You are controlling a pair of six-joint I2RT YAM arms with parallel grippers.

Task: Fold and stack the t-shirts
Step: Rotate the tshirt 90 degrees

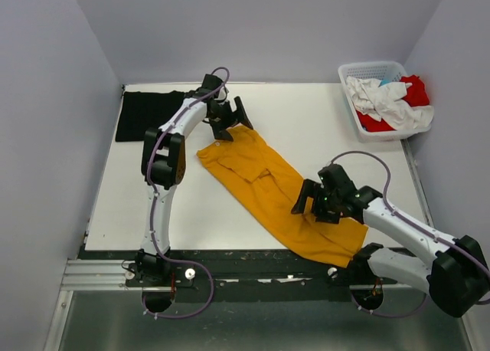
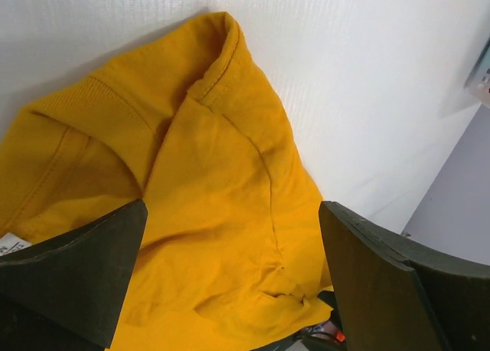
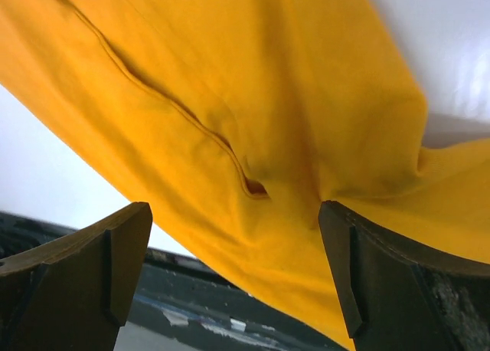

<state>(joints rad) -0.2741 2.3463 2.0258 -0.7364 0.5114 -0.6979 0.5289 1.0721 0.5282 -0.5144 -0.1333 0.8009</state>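
The right arm (image 1: pixel 398 224) covers the near end of the yellow shirt (image 1: pixel 260 178). The left arm (image 1: pixel 172 136) hides one edge of the black shirt (image 1: pixel 142 115). In the basket (image 1: pixel 346 86), the white shirt (image 1: pixel 387 102) lies over most of the red shirt (image 1: pixel 417 90), and a little blue thing (image 1: pixel 387 80) there is too small to tell. In both wrist views the yellow shirt runs off the picture.
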